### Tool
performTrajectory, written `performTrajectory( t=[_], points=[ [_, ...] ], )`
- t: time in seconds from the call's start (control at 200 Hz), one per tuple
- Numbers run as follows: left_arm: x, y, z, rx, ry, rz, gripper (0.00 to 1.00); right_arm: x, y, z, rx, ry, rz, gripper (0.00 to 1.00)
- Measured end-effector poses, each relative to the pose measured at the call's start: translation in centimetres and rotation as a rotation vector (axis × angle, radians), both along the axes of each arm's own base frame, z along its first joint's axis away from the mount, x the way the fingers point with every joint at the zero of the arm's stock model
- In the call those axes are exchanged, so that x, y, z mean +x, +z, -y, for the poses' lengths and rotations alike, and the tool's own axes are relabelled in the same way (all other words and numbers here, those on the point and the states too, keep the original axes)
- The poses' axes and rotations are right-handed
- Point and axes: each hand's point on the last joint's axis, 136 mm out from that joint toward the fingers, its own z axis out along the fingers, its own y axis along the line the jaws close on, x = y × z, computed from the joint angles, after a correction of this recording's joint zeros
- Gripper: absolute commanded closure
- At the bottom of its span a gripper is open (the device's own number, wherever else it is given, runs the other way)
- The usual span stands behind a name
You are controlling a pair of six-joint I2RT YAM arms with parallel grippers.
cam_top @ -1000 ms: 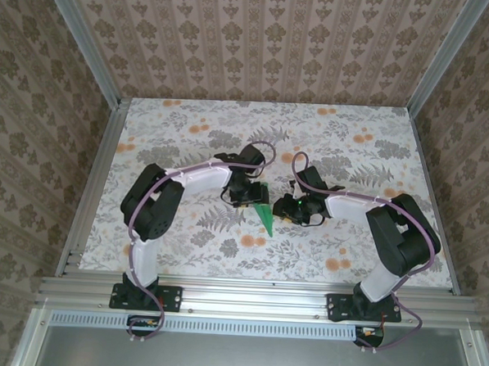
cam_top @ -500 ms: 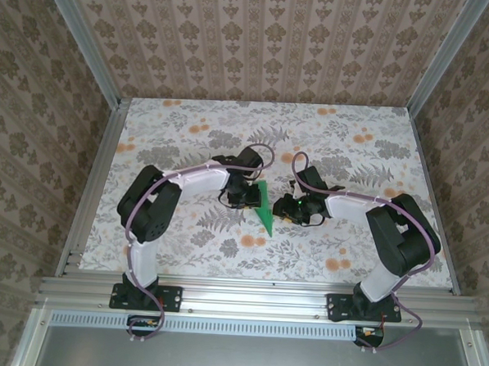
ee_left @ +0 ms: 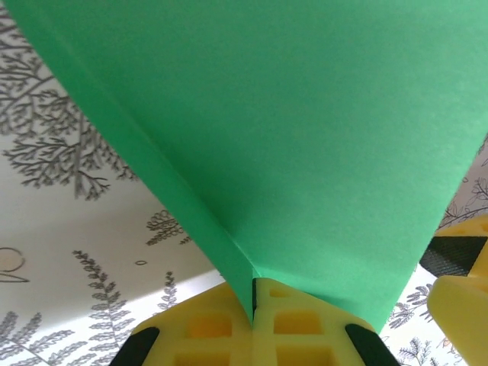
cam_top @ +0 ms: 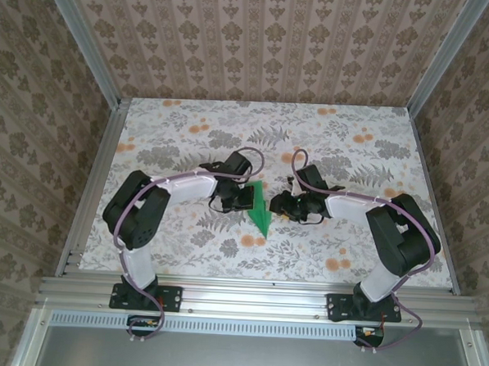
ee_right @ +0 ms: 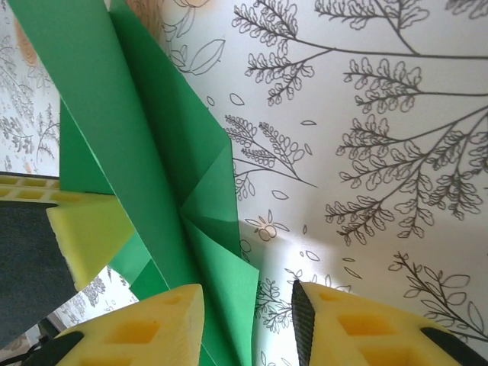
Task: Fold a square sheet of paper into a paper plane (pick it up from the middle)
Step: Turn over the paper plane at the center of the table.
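Where the plane (cam_top: 260,211) sits, at the middle of the counter (cam_top: 361,148) between your two arms, its tip points to the near edge. Your left fingers (ee_left: 217,335) are clenched on its folded edge. Your right fingers (ee_right: 358,328) are released, apart, a green flap between them, counter showing in the gap.

Paper plane (ee_left: 305,114): smooth matt green paper; finger pads (ee_left: 206,335): matt yellow rubbery grid moulding; tabletop (ee_right: 366,114): smooth floral-printed covering; frame rails (cam_top: 255,298): dull grey metal.
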Motion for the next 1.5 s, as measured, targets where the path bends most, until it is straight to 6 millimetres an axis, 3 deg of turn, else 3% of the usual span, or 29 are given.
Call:
performTrajectory(
  t=[0.295, 0.69, 1.235, 1.5],
  points=[
    [-0.1, -0.1, -1.3, -0.113, 0.024, 0.002, 1.00, -0.9, 0.1, -1.4, 0.018, 0.051, -0.002, 0.50],
    [0.1, 0.4, -0.7, -0.168, 0.008, 0.007, 1.00, -1.1, -0.1, -3.6, 0.044, 0.111, -0.001, 0.47],
    [0.3, 0.6, -0.8, -0.171, 0.014, 0.013, 1.00, -0.6, -0.6, -2.9, -0.010, 0.081, 0.020, 0.42],
    [0.3, 0.6, -0.8, -0.171, 0.014, 0.013, 1.00, -0.8, -0.1, -4.4, 0.066, 0.104, 0.019, 0.43]
  ],
)
